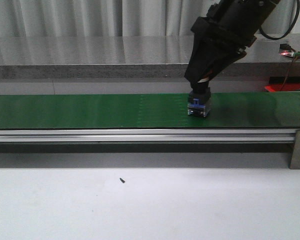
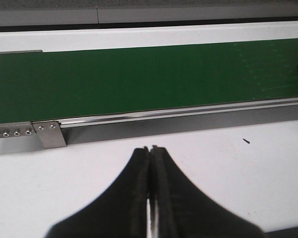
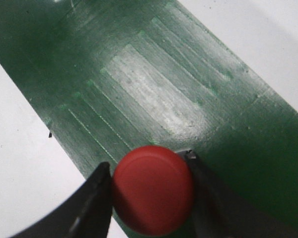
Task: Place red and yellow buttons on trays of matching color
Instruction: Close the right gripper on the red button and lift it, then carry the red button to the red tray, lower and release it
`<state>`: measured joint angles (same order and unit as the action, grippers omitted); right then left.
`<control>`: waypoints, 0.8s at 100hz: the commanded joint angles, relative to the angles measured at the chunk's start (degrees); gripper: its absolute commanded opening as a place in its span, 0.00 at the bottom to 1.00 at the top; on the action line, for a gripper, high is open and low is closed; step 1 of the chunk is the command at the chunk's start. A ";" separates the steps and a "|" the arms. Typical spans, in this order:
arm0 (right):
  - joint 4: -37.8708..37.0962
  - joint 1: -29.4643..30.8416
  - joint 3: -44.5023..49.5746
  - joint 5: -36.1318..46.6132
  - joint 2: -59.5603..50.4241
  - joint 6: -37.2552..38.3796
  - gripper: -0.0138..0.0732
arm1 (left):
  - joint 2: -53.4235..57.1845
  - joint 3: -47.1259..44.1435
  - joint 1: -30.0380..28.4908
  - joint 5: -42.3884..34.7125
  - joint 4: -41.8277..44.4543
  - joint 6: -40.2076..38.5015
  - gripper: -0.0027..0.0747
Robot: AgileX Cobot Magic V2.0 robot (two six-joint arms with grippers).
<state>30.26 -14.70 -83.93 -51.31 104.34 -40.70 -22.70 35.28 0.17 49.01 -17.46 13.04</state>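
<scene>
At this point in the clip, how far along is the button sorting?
Nothing looks placed yet: only part of a red tray appears, at the back right. In hand: the right gripper has its fingers closed on the red button, right at the green conveyor belt. The left gripper is shut and empty over the white table. Left: carrying the red button to its tray; no yellow button is visible.
</scene>
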 commanded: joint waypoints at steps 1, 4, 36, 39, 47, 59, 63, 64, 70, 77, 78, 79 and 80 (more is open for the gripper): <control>2.04 0.07 -1.75 2.31 -2.79 -0.77 0.28 | -0.39 1.43 0.38 -3.39 -1.33 -0.16 0.01; 2.04 0.07 -1.75 2.77 -2.97 -0.77 0.28 | -0.39 1.43 0.38 -3.39 -1.33 -0.16 0.01; 2.04 6.56 -1.80 5.73 -6.23 0.70 0.29 | -0.39 1.43 0.38 -3.39 -1.33 -0.16 0.01; 2.04 7.60 -1.80 6.08 -6.35 1.02 0.29 | -0.39 1.43 0.38 -3.39 -1.33 -0.16 0.01; 2.11 10.61 -1.80 6.99 -6.43 2.91 0.29 | -0.39 1.43 0.38 -3.39 -1.33 -0.16 0.01; 2.11 15.30 -1.80 8.65 -6.43 6.07 0.29 | -0.39 1.43 0.38 -3.39 -1.33 -0.16 0.01; 2.15 16.90 -1.80 9.57 -6.43 7.13 0.29 | -0.39 1.43 0.38 -3.39 -1.33 -0.16 0.01; 2.15 17.45 -1.80 9.73 -6.43 7.31 0.29 | -0.39 1.43 0.38 -3.39 -1.33 -0.16 0.01; 2.17 19.47 -1.80 11.64 -6.43 8.83 0.29 | -0.39 1.43 0.38 -3.39 -1.33 -0.16 0.01; 2.22 21.90 -1.80 13.74 -6.43 10.41 0.29 | -0.39 1.43 0.38 -3.39 -1.33 -0.16 0.01; 2.22 22.33 -1.80 13.94 -6.43 10.55 0.29 | -0.39 1.43 0.38 -3.39 -1.33 -0.16 0.01; 2.22 22.55 -1.80 14.37 -6.43 10.73 0.29 | -0.39 1.43 0.38 -3.39 -1.33 -0.16 0.01; 2.22 22.76 -1.80 14.59 -6.43 11.05 0.29 | -0.39 1.43 0.38 -3.39 -1.33 -0.16 0.01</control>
<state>30.58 5.42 -83.93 -41.59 101.23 -31.78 -22.70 35.28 0.17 49.01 -17.46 13.04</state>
